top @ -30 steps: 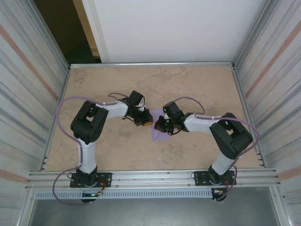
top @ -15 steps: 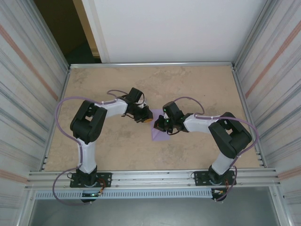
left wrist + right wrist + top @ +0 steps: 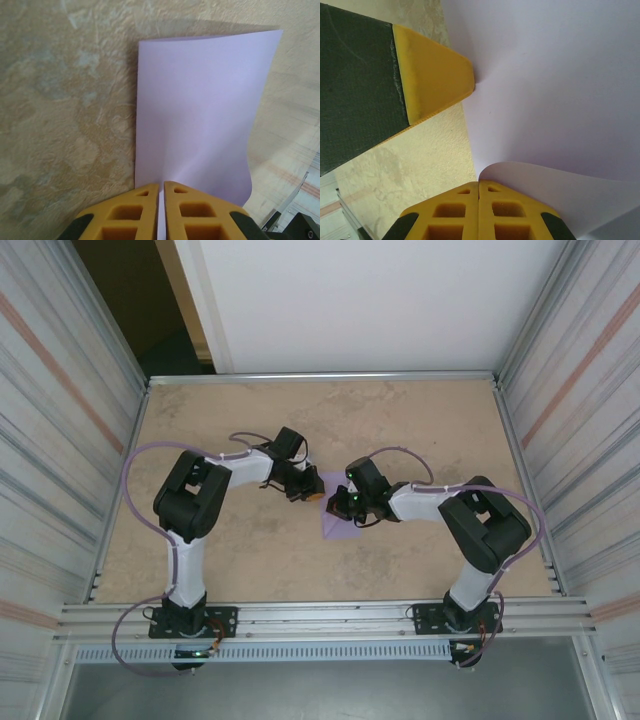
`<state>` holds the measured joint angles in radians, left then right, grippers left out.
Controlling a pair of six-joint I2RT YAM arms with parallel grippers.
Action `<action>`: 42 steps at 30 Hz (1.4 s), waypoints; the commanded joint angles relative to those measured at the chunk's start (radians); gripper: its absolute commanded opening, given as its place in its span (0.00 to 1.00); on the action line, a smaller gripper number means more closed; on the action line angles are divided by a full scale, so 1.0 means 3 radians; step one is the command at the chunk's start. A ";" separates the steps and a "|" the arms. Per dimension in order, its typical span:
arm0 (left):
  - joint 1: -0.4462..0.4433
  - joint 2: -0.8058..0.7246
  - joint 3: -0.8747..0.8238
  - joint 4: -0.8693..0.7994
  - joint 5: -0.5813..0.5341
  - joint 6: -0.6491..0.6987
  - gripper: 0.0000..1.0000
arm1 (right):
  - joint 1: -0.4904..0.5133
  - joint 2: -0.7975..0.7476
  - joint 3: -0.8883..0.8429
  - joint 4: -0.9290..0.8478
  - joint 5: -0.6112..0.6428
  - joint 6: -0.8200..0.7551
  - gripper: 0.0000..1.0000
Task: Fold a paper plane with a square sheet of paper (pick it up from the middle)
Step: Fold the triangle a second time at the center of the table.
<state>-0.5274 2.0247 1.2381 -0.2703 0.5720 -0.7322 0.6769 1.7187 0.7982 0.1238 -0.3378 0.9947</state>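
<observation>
The paper (image 3: 334, 523) lay near the middle of the table (image 3: 220, 420), between the two arms, with both claws down at it. In the left wrist view it showed as an oblong, taller than wide, mostly flat on the table, with its near right corner curling upward.

The left claw (image 3: 161, 189) was slightly open, and a sliver of lavender showed between its fingers, so the near edge of the paper lay loosely between them. The right claw (image 3: 478, 186) was fully closed. A curled flap of paper sprang straight from its tips, so it appeared to have that flap nipped. One finger (image 3: 432, 75) of the left claw showed in the right wrist view, its tip against the paper's edge, close to the right claw.

The step looked like laying a fold, with the left claw placed to anchor and the right carrying the flap. How many folds were already in could not be told, but nothing dart-shaped showed, so the plane looked far from finished.

To do it well, the left claw should hold steady and low, so the sheet cannot slide on the smooth table. The right claw should carry the flap over in a low arc, without tugging against the anchor, since thin paper tears or creases crookedly. The edges should line up before any pressing. Then the closed tips could run along the fold to set it. With the claws this close, each should move slowly to avoid a knock.
</observation>
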 commanded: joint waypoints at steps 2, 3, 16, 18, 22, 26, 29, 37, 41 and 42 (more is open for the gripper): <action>-0.0001 0.0066 0.0053 -0.0162 -0.0075 0.0028 0.11 | 0.0022 0.0069 -0.0028 0.0068 0.0004 0.0069 0.00; 0.0003 0.0068 0.0051 -0.0160 -0.0076 0.0027 0.11 | 0.0023 0.0077 -0.0031 0.0076 0.0006 0.0069 0.00; -0.0011 0.0072 0.0046 -0.0153 -0.0063 0.0020 0.11 | 0.0033 0.0150 0.0004 0.0065 -0.0008 0.0031 0.00; -0.0011 0.0070 0.0047 -0.0154 -0.0063 0.0019 0.11 | 0.0033 0.0159 0.0008 0.0075 -0.0019 0.0029 0.00; -0.0015 0.0072 0.0040 -0.0155 -0.0056 0.0021 0.11 | 0.0044 0.0169 0.0016 0.0091 -0.0035 0.0028 0.00; -0.0016 0.0067 0.0032 -0.0152 -0.0056 0.0022 0.11 | 0.0041 0.0177 0.0014 0.0104 -0.0037 0.0033 0.00; -0.0015 0.0067 0.0030 -0.0153 -0.0055 0.0022 0.11 | 0.0043 0.0186 0.0014 0.0094 -0.0019 0.0041 0.00; -0.0021 0.0076 0.0030 -0.0152 -0.0056 0.0000 0.11 | 0.0019 0.0174 0.0018 0.0114 0.0018 0.0059 0.00; -0.0025 0.0075 0.0030 -0.0152 -0.0054 0.0001 0.11 | 0.0014 0.0186 0.0018 0.0114 0.0020 0.0064 0.00; -0.0025 0.0077 0.0030 -0.0153 -0.0056 -0.0003 0.11 | 0.0009 0.0184 0.0015 0.0114 0.0026 0.0069 0.00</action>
<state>-0.5282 2.0247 1.2381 -0.2729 0.5720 -0.7330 0.6807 1.7607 0.7982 0.1562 -0.3405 0.9951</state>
